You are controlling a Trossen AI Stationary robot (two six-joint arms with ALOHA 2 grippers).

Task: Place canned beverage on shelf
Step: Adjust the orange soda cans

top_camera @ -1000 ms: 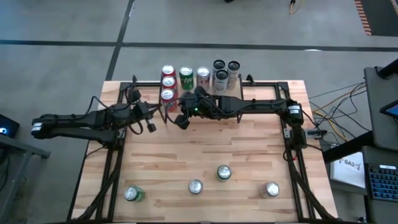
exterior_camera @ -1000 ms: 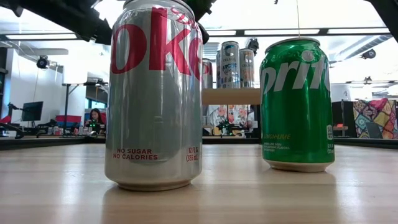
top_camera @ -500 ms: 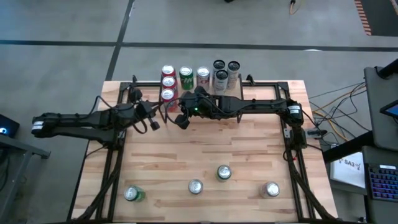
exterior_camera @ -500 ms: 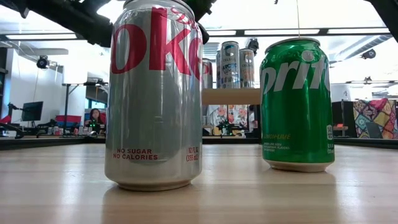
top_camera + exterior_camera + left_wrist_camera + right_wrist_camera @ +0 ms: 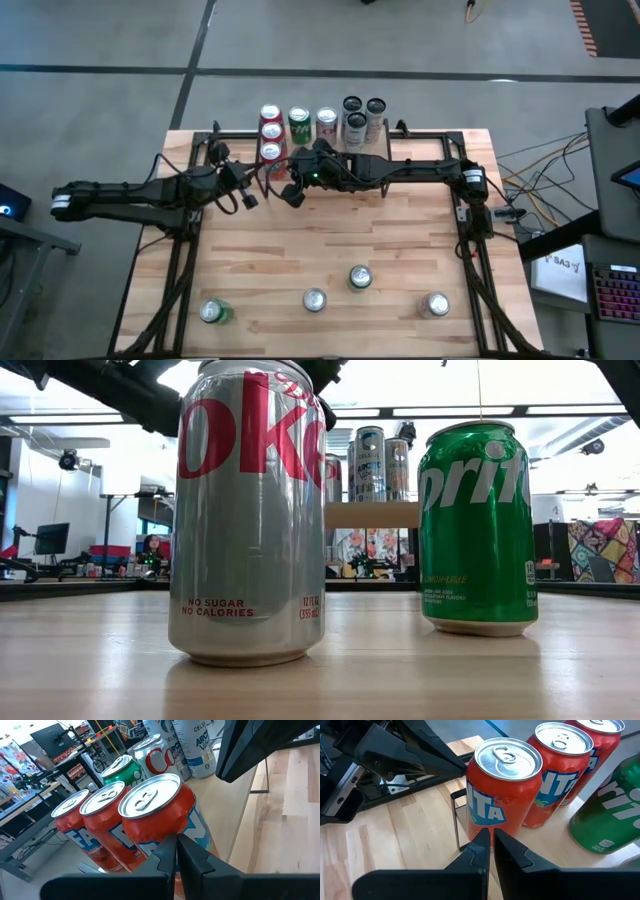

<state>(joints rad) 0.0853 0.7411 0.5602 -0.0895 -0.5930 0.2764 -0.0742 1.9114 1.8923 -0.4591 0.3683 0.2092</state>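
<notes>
Both grippers point(image 5: 243, 200) point(image 5: 292, 196) parked by the shelf point(image 5: 240, 800), jaws clenched on nothing; next, moving the right one in among the cans on the shelf.

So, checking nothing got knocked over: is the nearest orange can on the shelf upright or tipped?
Upright. The orange can stands on the shelf, its lid facing up, level with its neighbours.
</notes>
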